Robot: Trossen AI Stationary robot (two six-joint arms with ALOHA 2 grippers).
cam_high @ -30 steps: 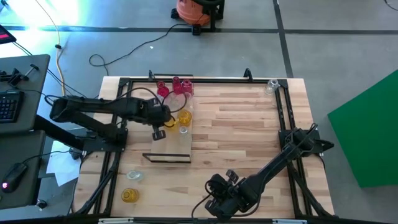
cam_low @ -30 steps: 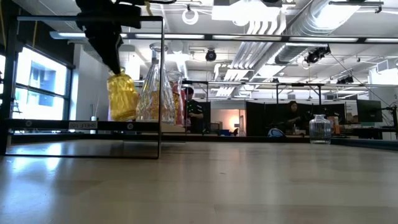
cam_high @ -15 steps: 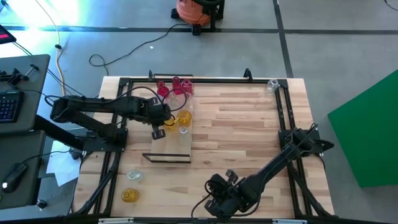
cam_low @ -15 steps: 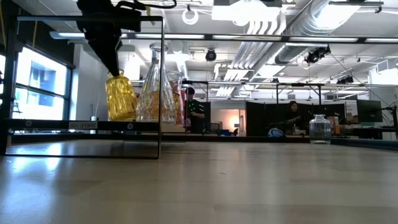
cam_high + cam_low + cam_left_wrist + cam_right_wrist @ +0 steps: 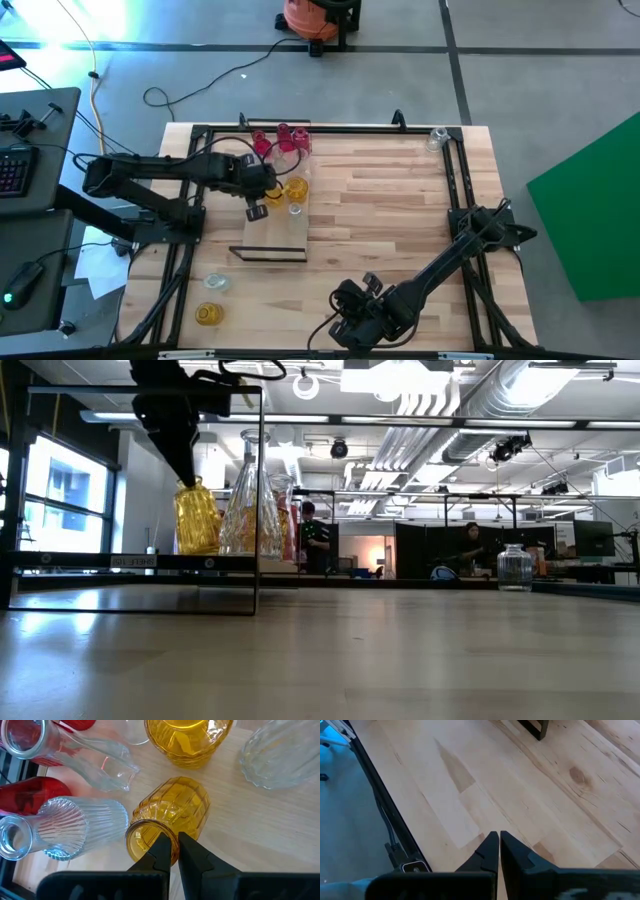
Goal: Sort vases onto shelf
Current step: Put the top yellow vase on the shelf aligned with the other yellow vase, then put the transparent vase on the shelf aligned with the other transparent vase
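On the shelf [image 5: 275,228], a light-wood board with a dark strip at its near end, stand red vases [image 5: 283,139], an amber vase [image 5: 297,187] and clear ones [image 5: 295,209]. My left gripper [image 5: 175,847] hangs above the shelf's far half, shut on a small ribbed amber vase [image 5: 175,805], which shows at the left of the low view [image 5: 197,518]. My right gripper [image 5: 496,845] hovers shut over bare wood by the table's near edge [image 5: 350,328]. My left gripper pinches the amber vase's rim [image 5: 150,827] at the mouth, one finger [image 5: 161,849] over the opening and the other [image 5: 194,854] outside the neck. The fingers come steeply from above. The vase stays nearly upright below them, its base [image 5: 198,550] at the shelf board; whether it rests there I cannot tell.
A ribbed clear vase [image 5: 75,827], a larger amber vase [image 5: 187,737] and red ones [image 5: 30,790] crowd close around the held vase. A clear vase [image 5: 216,284] and an amber one [image 5: 207,314] stand at the table's near left, and another clear one [image 5: 436,138] at the far right corner.
The amber vase in my left gripper has barely moved, staying low over the shelf board. My right gripper has kept still.
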